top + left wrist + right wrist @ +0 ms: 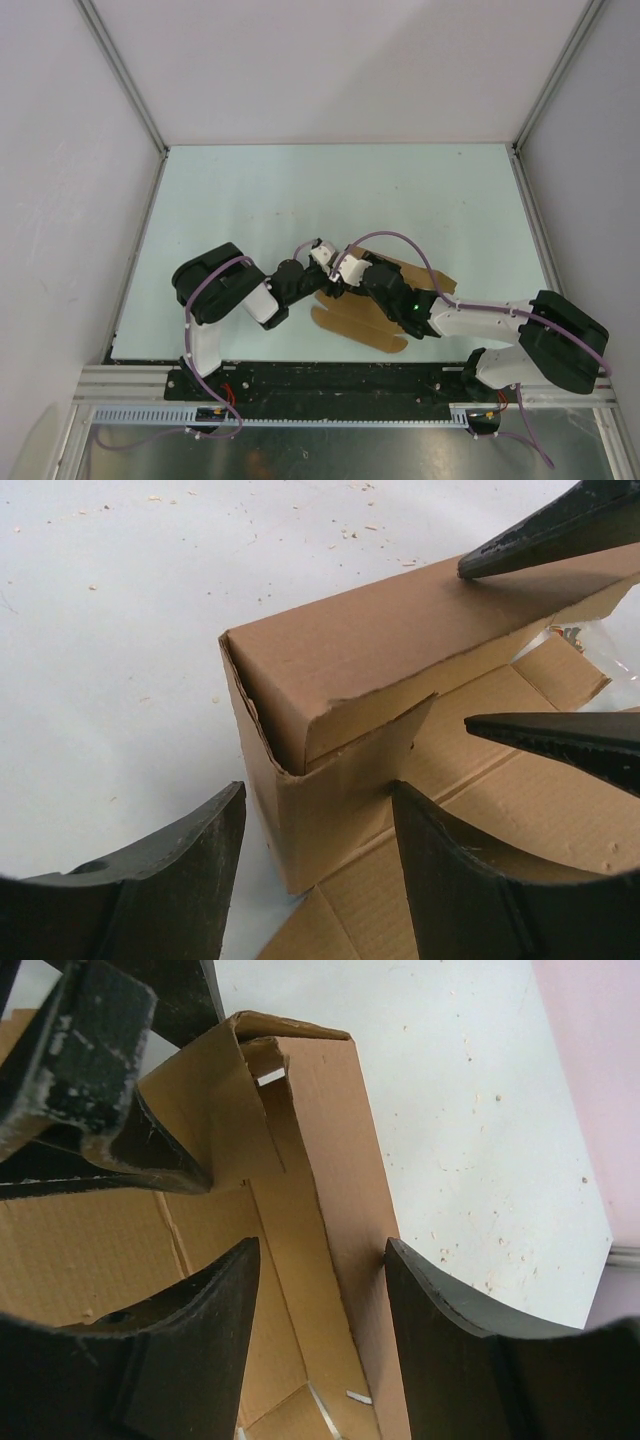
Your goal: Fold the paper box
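Note:
The paper box [362, 322] is brown cardboard, partly folded, lying near the table's front centre under both arms. In the left wrist view its long wall [380, 640] stands up and meets a short end wall at a corner, with flat flaps below. My left gripper [318, 790] is open, its fingers on either side of that end wall. My right gripper [322, 1245] is open and straddles the long wall [335, 1190], its outer finger against the wall's outside. The right fingers [545, 535] also show in the left wrist view. In the top view both grippers, left [322, 262] and right [345, 277], meet over the box.
The pale green table [330, 190] is bounded by white walls at the back and sides. A metal rail [330, 380] runs along the front edge by the arm bases. Small crumbs dot the table surface [120, 630].

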